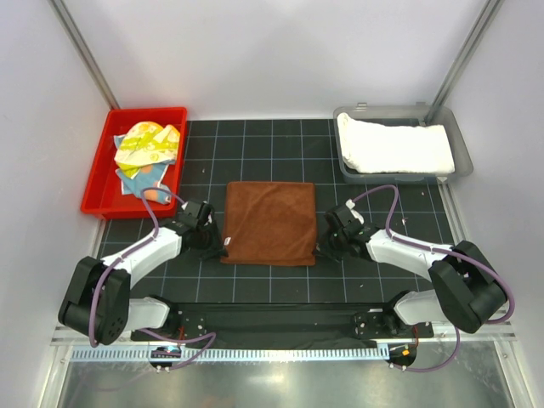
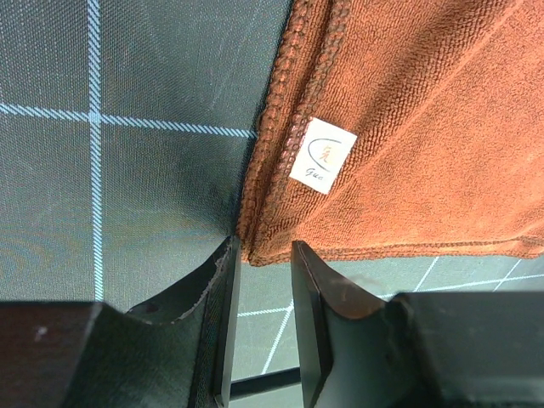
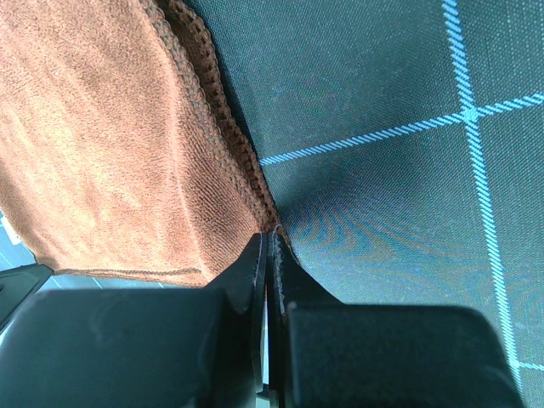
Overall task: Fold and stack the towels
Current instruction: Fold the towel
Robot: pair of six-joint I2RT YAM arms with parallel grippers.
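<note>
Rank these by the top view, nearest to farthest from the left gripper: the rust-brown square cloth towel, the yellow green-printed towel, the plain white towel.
From the left gripper:
1. rust-brown square cloth towel, right beside it, mid-mat.
2. yellow green-printed towel, in the red plastic tray, far left.
3. plain white towel, in the grey tray, far right.

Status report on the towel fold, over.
Left gripper open at rust-brown towel, near-left corner. Right gripper shut at near-right corner, grip unclear. Towel flat on mat, nothing blocking.
</note>
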